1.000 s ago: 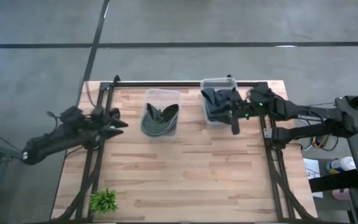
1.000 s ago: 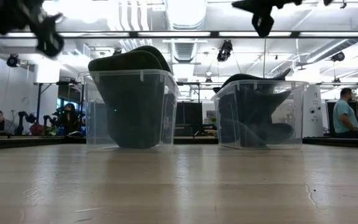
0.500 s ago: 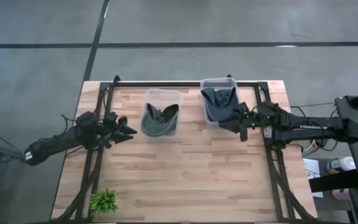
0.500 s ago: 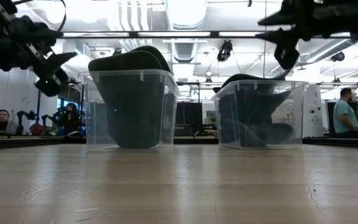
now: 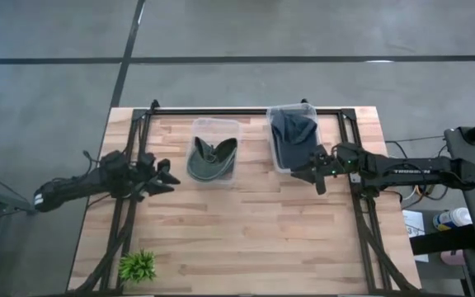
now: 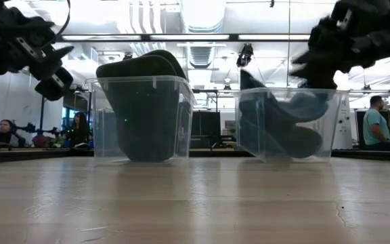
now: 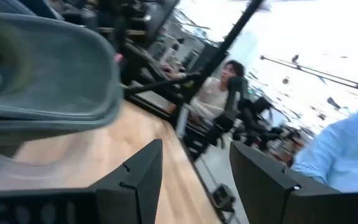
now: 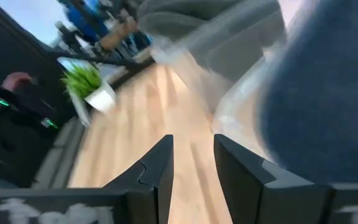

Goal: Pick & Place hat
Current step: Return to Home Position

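Observation:
A green hat (image 5: 211,159) lies in the left clear bin (image 5: 215,122), bulging above its rim in the low view (image 6: 144,102). A dark blue hat (image 5: 293,136) lies in the right clear bin (image 5: 291,107) and shows in the right wrist view (image 8: 322,93). My right gripper (image 5: 299,176) is open and empty, just near of the right bin, above the table (image 8: 192,140). My left gripper (image 5: 171,177) is open and empty, left of the left bin, pointing at it (image 7: 196,146); the green hat (image 7: 48,74) shows beyond its fingers.
A small potted plant (image 5: 137,266) stands at the table's near left corner. A black frame runs along the table's left, right and far edges. The near half of the wooden table (image 5: 246,239) holds nothing else. People sit and stand in the room beyond the table.
My right gripper has drawn back from above the right bin toward the near edge and gone down beside it. The blue hat, which bulged over the rim, has shifted in the bin, and a peak of it still sticks up above the rim. My left gripper has gone a little toward the left bin.

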Robot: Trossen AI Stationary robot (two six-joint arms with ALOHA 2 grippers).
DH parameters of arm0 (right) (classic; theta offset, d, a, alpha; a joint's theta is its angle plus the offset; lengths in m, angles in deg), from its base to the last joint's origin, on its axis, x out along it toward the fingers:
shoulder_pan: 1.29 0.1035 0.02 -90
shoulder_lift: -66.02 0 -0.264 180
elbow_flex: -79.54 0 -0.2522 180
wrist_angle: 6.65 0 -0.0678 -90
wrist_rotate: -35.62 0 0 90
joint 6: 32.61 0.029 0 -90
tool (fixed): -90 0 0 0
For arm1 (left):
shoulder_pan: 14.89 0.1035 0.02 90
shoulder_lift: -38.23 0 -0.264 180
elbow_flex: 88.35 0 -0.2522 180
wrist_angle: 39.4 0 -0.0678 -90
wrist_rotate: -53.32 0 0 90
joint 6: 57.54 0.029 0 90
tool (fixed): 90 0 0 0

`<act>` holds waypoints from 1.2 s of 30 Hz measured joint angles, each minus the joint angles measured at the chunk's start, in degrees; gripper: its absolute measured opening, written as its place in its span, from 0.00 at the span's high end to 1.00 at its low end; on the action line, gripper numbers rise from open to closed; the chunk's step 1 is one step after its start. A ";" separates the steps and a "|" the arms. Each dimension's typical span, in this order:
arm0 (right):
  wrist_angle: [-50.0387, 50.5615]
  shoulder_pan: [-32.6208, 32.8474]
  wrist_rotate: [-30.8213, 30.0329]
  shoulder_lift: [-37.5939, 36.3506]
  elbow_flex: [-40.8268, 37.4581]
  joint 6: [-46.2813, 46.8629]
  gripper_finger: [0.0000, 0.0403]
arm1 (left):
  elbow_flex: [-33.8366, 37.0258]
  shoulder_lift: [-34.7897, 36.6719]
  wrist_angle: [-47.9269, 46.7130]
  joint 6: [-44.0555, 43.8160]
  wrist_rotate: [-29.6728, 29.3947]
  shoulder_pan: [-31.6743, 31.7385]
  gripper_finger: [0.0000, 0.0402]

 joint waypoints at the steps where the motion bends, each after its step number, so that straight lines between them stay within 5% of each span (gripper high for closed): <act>1: 0.91 -0.03 0.00 0.13 0.03 -0.30 0.72 | 0.00 0.00 0.46 0.00 -0.02 -1.09 0.55; 6: 1.25 -0.08 -0.42 0.34 1.65 -1.92 0.72 | 0.02 0.00 0.27 0.00 0.36 -5.81 0.55; 19: 0.77 -0.04 -0.17 0.34 3.77 -1.99 0.72 | 0.07 0.07 1.66 -7.89 2.81 -6.53 0.55; 22: 0.73 -0.04 -0.16 0.34 3.77 -2.01 0.72 | 0.09 0.07 -0.54 4.68 -3.73 -6.55 0.55; 27: 0.68 -0.04 -0.15 0.34 3.77 -2.16 0.72 | 0.09 0.07 -2.82 28.93 -26.54 -7.69 0.55; 30: 0.66 -0.04 -0.16 0.34 3.81 -2.17 0.72 | 0.11 0.04 -3.77 26.35 -33.68 -8.65 0.55; 36: 0.64 -0.04 -0.17 0.34 3.82 -2.18 0.72 | 0.13 0.04 -3.32 17.76 -33.91 -10.06 0.55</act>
